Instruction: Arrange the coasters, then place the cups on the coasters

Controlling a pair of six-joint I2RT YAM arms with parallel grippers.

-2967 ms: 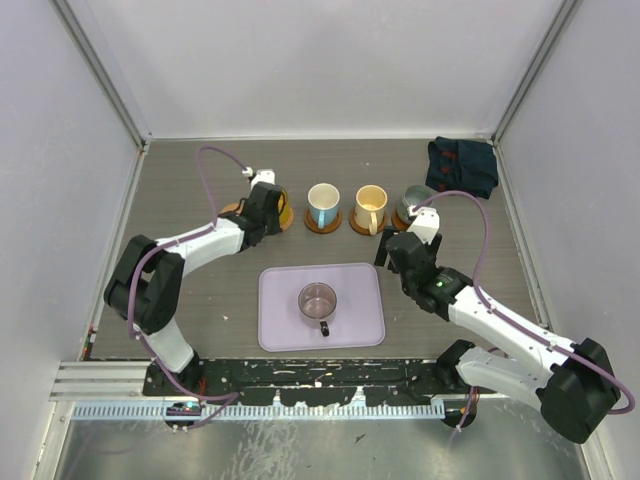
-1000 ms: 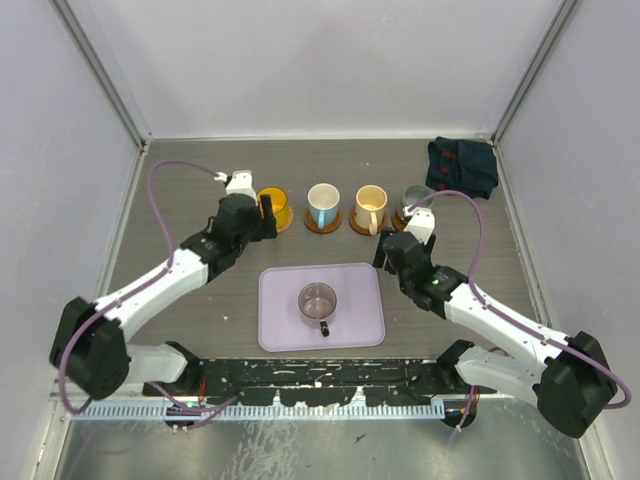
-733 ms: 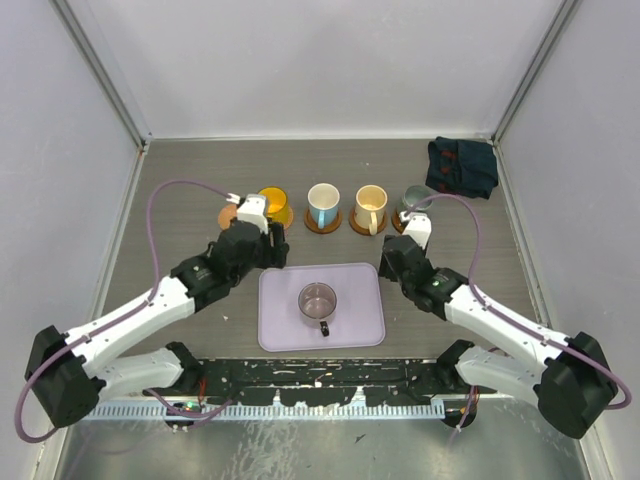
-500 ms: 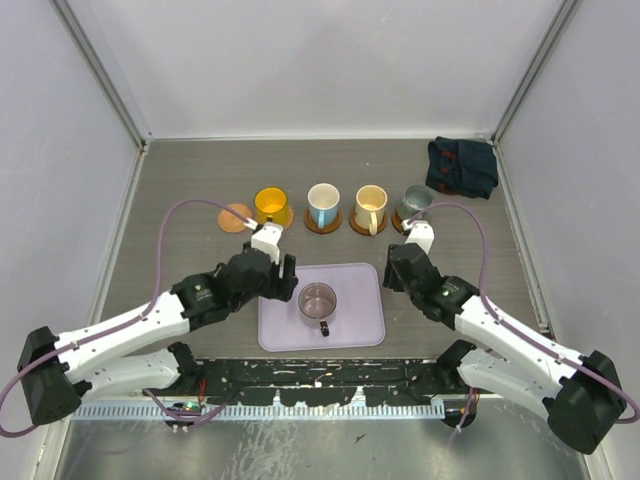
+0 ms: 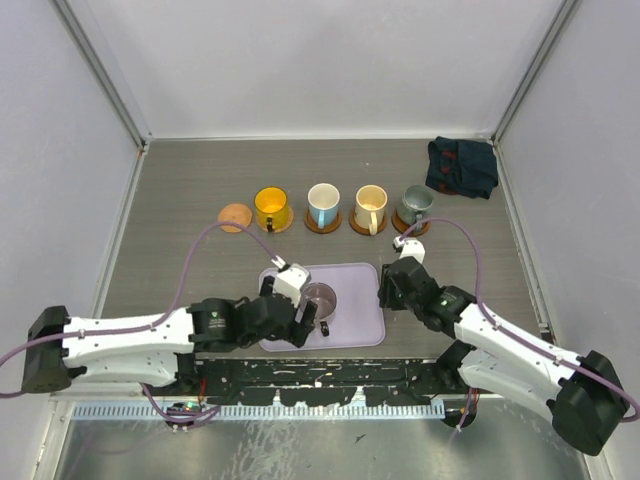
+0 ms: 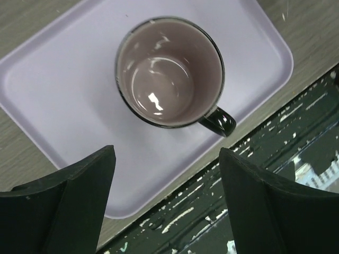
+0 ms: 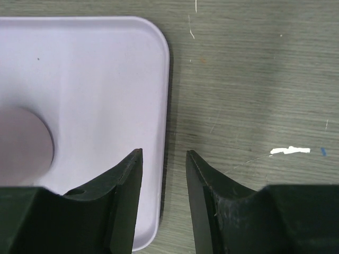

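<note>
Clearly upright on the tray (image 6: 63,95), the purple cup (image 6: 168,71) points its handle (image 6: 218,120) toward the arm bases. The left claw (image 6: 167,153) gapes wide, empty, near it; the right claw (image 7: 163,153), narrowly parted, seemingly holds nothing over the tray's edge. Only the top view shows the bare coaster (image 5: 235,216).

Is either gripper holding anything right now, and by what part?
Nothing held: left gripper open over the mug, right gripper open over the tray edge.

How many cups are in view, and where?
5. Four stand in a back row on coasters: orange cup, white cup, cream cup, grey cup. The purple cup stands on the tray.
</note>
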